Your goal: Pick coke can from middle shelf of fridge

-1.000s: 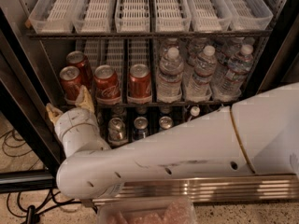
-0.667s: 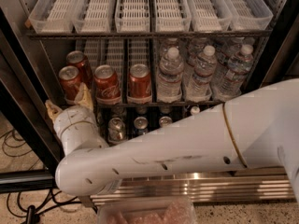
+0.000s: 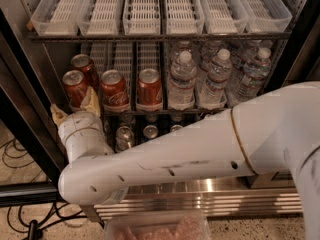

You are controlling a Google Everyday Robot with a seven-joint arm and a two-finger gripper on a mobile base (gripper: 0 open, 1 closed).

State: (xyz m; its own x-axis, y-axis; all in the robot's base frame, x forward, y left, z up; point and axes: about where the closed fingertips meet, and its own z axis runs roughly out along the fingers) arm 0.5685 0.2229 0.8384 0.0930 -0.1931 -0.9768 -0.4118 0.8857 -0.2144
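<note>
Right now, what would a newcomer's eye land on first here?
The big white arm lies across the lower frame, its gripper open just below the front-left coke can on the middle shelf of the fridge. Next come the other red cans beside clear water bottles, under a rack of white trays.

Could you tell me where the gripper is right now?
The gripper sits left in the camera view, open at the front of the middle shelf, just below the front-left coke can.
</note>
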